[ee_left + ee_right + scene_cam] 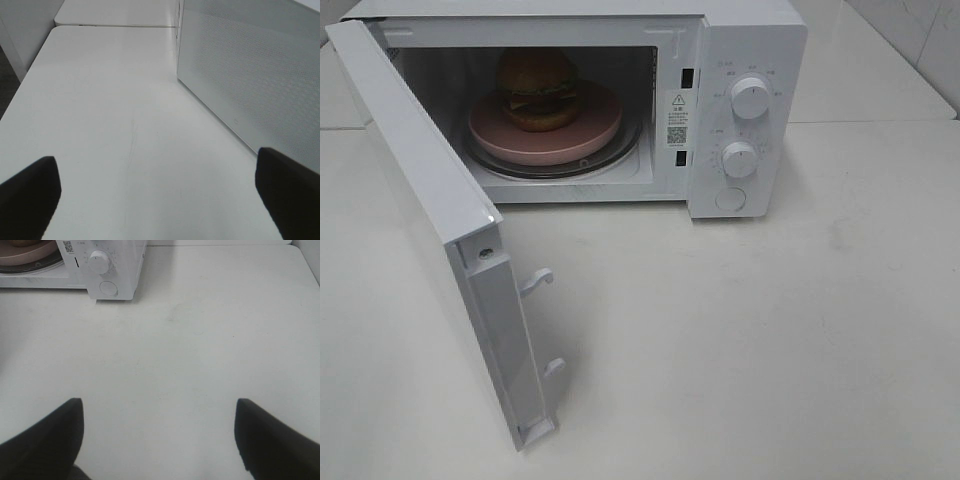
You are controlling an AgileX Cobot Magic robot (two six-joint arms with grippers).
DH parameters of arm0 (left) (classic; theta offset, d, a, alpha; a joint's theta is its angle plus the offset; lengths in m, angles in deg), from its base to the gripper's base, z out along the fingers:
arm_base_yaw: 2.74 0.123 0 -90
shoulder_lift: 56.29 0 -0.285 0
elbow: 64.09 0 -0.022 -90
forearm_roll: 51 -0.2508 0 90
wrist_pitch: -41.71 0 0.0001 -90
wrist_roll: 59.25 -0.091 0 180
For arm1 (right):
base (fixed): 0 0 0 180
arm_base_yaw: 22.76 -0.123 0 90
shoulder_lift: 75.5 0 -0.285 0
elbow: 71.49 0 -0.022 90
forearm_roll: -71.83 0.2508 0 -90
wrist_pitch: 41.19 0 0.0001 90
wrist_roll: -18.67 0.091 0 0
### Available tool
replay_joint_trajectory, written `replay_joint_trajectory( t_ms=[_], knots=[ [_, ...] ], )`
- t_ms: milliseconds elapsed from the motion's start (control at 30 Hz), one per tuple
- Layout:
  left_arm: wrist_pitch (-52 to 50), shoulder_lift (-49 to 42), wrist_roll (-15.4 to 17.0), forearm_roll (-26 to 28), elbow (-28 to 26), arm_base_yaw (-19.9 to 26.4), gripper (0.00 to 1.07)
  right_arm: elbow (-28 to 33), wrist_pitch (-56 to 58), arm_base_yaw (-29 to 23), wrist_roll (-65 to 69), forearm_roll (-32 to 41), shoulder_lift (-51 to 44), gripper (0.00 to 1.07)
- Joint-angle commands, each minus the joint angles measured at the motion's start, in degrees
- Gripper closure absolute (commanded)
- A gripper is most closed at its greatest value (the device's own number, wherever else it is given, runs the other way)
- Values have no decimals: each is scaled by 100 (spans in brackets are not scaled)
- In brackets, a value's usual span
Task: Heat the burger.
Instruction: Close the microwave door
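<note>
The burger (538, 88) with its golden-brown bun sits on a pink plate (548, 138) inside the white microwave (740, 60), on the glass turntable. The microwave door (450, 230) stands swung wide open toward the front left. Neither arm shows in the exterior high view. My left gripper (157, 200) is open over bare table, beside the outer face of the open door (255, 75). My right gripper (159, 437) is open too, empty, over the table in front of the microwave's control panel (102, 270). A sliver of the pink plate (30, 252) shows in the right wrist view.
Two white knobs (750, 97) and a round button (730, 199) sit on the microwave's right panel. Two latch hooks (538, 282) stick out from the door's edge. The white table (770, 340) spreads in front and to the right; a seam joins another table behind.
</note>
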Motion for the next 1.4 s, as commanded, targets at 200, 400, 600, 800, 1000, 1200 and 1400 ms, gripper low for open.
replay_joint_trajectory(
  t_ms=[200, 400, 600, 800, 1000, 1200, 1400],
  knots=[
    [-52, -120, 11, -17, 0, -23, 4, 40, -126, 46, 23, -6, -155, 31],
    [-52, -120, 11, -17, 0, -23, 4, 40, -126, 46, 23, -6, -155, 31],
    [-52, -120, 11, -17, 0, -23, 4, 40, -126, 46, 23, -6, -155, 31],
    [-52, -120, 11, -17, 0, -23, 4, 40, -126, 46, 23, -6, -155, 31],
    [-52, -120, 11, -17, 0, -23, 4, 40, -126, 46, 23, -6, -155, 31],
    [-52, -120, 11, -17, 0, -23, 4, 40, -126, 46, 23, -6, -155, 31],
    [-52, -120, 11, -17, 0, -23, 4, 40, -126, 46, 23, -6, -155, 31]
  ],
)
